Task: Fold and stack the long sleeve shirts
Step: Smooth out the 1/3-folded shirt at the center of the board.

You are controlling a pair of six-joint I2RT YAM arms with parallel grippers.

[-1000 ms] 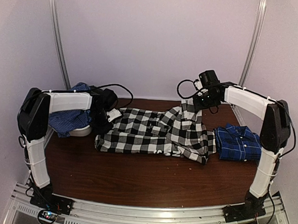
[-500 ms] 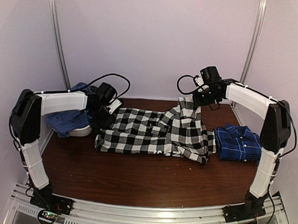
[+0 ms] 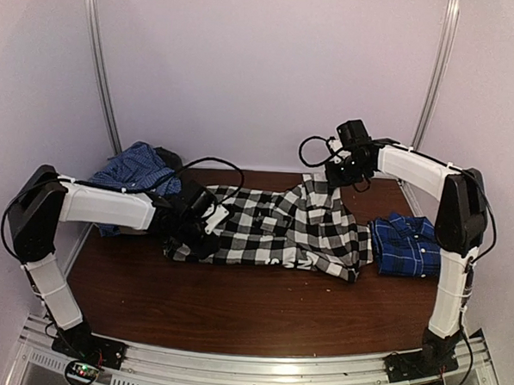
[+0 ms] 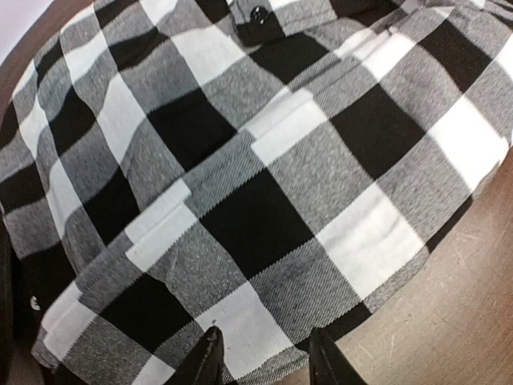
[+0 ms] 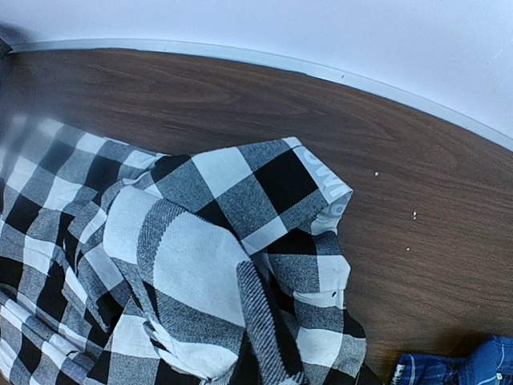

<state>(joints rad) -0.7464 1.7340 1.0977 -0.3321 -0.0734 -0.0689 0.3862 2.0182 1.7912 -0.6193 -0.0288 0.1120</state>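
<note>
While my right claw (image 3: pixel 334 176) pinches the black-and-white check shirt (image 3: pixel 272 228) up for folding, my left claw (image 4: pixel 267 361) hovers parted over its other end, which I judge needs gripping next.

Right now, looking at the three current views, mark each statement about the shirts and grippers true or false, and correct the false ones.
1. The right gripper holds one end of the black-and-white check shirt up off the table. True.
2. The royal blue shirt lies on top of the black-and-white check shirt. False: it lies folded on the table beside that shirt, on the right arm's side.
3. The left gripper is low over the black-and-white check shirt's left end, its fingers apart. True.
4. The black-and-white check shirt is folded into a neat square. False: it lies stretched out across the table, rumpled at the raised end.
</note>
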